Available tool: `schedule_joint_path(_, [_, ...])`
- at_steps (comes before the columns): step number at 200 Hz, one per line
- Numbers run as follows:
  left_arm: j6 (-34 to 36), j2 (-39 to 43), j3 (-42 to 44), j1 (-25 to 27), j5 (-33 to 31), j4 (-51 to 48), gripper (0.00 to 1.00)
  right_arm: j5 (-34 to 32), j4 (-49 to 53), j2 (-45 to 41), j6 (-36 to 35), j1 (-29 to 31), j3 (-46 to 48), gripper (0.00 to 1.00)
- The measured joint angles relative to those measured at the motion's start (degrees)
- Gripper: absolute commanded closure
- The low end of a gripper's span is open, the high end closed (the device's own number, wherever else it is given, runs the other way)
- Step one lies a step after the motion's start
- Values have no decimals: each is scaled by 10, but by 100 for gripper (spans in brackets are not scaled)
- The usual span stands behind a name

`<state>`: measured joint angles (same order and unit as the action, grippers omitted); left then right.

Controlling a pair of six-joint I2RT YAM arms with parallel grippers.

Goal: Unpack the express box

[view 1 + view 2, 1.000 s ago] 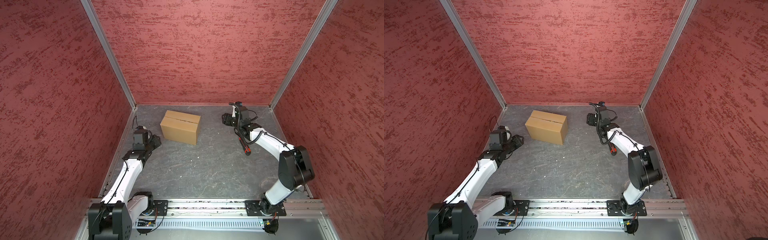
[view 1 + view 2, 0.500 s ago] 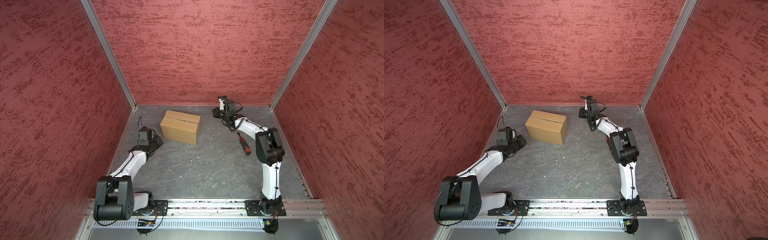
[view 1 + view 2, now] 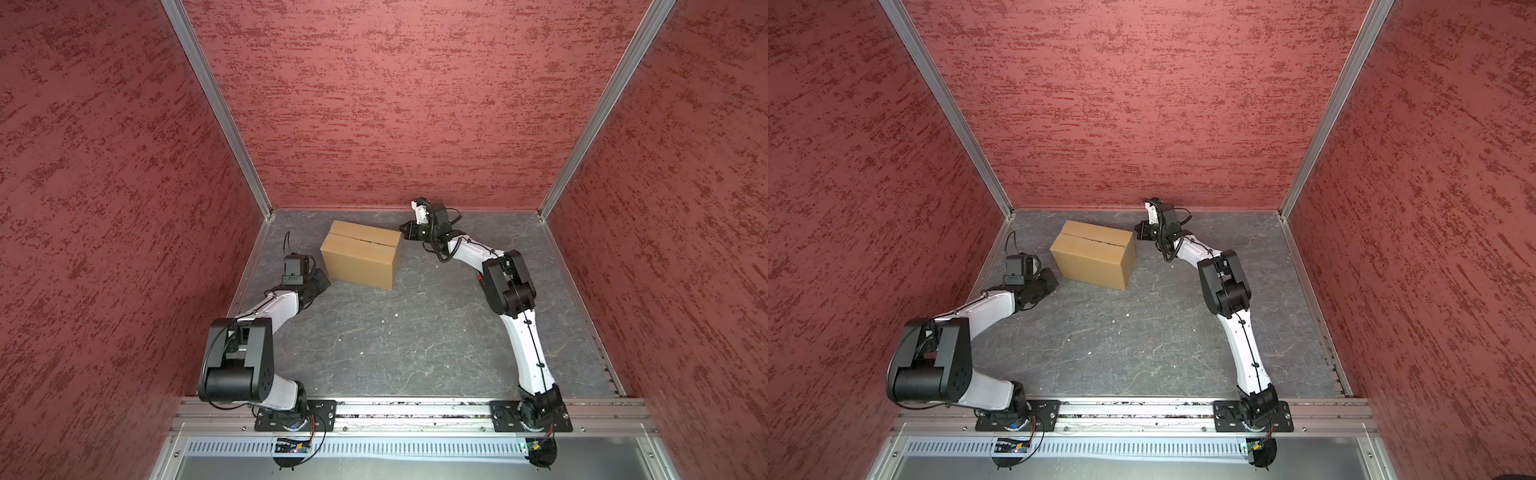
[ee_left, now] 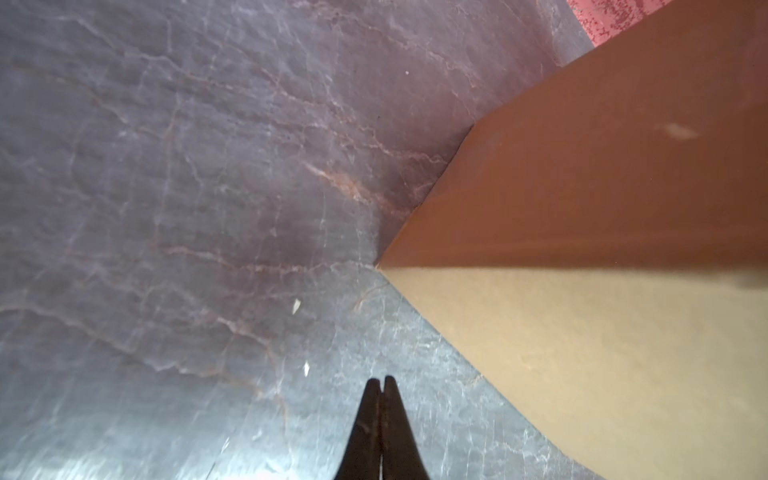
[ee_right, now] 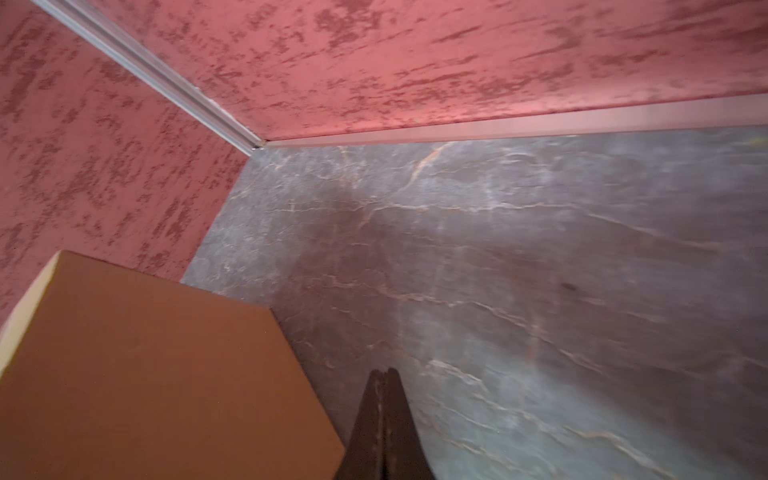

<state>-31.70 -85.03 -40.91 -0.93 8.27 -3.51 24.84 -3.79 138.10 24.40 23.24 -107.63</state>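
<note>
- The left gripper, a black two-finger pincer, has its fingers pressed flat together with nothing between them. It hangs low over the tabletop, just beside the left near bottom corner of the carton and apart from it.
- The right gripper, the same black pincer, is likewise closed and empty. In both top views it sits by the carton's right end, close to the far upper corner; whether it touches cannot be told.
- The express box, an oblong carton of plain brown corrugated cardboard, stands between the two pincers toward the back of the table, left of centre. Its top flaps lie down, with a dark centre seam running along its length. Every face shown is plain brown, with one pale scuff on a side.
- The grey marble-patterned tabletop carries a few small white flecks.
- Red textured walls with aluminium corner strips enclose it.
</note>
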Motion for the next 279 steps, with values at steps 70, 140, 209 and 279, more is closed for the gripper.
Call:
schedule_joint_path(70, [-9, -49, -47, 4, 0, 32, 95, 33, -29, -7, -2, 26, 39, 100])
schedule_joint_path(140, [-11, -73, -59, 10, 3, 46, 95, 41, -107, -102, 23, 58, 237, 100])
schedule_joint_path(209, [-24, -73, -55, 58, -2, 51, 95, 33, -228, -197, 57, 106, 370, 99])
schedule_joint_path(279, [-45, 41, 29, 117, -13, 30, 95, -15, -287, -290, 96, 136, 539, 98])
